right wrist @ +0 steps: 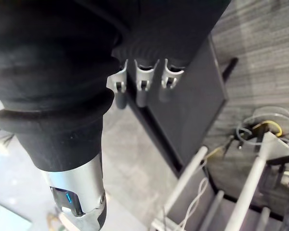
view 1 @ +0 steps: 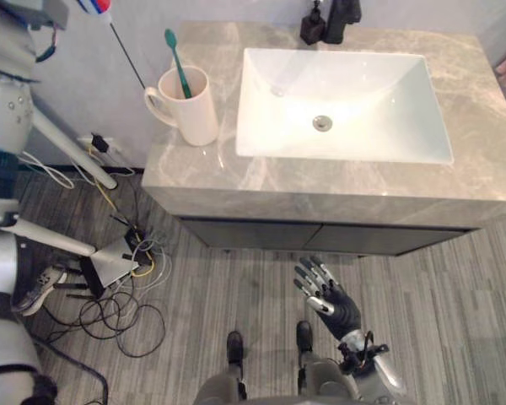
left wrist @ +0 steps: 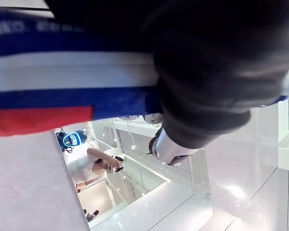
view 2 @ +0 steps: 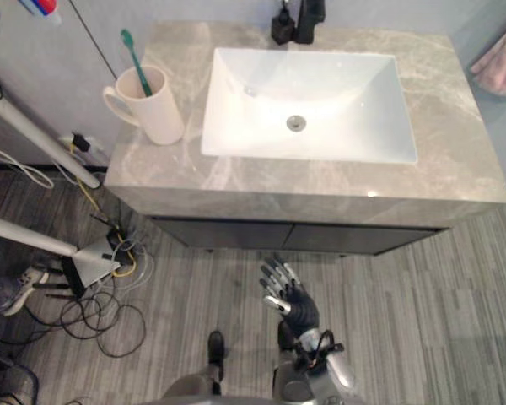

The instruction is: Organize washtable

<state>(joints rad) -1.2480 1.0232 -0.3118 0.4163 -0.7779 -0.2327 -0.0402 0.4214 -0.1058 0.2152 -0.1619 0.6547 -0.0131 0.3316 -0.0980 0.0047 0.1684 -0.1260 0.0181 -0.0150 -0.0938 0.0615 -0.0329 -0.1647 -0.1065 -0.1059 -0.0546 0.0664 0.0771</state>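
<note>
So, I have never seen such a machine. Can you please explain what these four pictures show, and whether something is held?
This is a humanoid robot standing before a washtable. The two upper pictures come from cameras in its head, looking down. The other two come from a camera on each wrist, looking along the hand. On the stone top are a white sink, a cream mug with a green toothbrush standing in it, and a dark tap at the back. The right hand hangs open, low in front of the washtable, and holds nothing. A tube striped blue, white and red lies right against the left hand. It is probably held, but the grasp itself is hidden.
</note>
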